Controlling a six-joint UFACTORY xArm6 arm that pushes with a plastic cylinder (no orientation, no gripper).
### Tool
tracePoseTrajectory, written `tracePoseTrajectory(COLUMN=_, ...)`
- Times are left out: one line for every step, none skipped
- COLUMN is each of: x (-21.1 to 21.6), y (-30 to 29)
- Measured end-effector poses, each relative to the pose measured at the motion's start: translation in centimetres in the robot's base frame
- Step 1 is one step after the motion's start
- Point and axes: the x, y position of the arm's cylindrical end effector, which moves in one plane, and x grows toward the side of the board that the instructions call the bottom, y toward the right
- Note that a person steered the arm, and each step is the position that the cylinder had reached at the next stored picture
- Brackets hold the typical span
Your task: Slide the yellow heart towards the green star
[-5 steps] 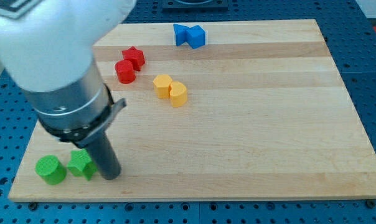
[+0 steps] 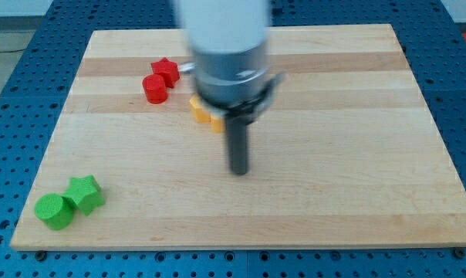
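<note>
My tip (image 2: 239, 171) is bare and holds nothing; it sits on the board (image 2: 356, 154) just below and to the right of the two yellow blocks (image 2: 202, 112), close to them, though I cannot tell if it touches. The yellow heart is one of those two, near the view's top middle, but the arm hides much of the right one, so I cannot say which is the heart or see its shape. It looks small, hard and light, so I think it will slide easily when pushed low on its upper right side toward the green star (image 2: 86, 193), far off at the view's bottom left beside a green round block (image 2: 53, 211).
</note>
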Motion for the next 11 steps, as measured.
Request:
tracePoseTrajectory(x=-6.1, y=0.9)
tracePoseTrajectory(x=-7.7, y=-3.1)
tracePoseTrajectory(x=-7.4, y=-7.0)
tracePoseTrajectory(x=-6.7, y=-11.1)
tracePoseTrajectory(x=-3.7, y=-12.9)
tracePoseTrajectory(x=-2.1, y=-12.9)
tracePoseTrajectory(x=-0.3, y=-12.9)
tracePoseTrajectory(x=1.4, y=-12.9)
tracePoseTrajectory(x=2.7, y=-14.0)
tracePoseTrajectory(x=4.1, y=-15.4)
tracePoseTrajectory(x=5.1, y=-16.5)
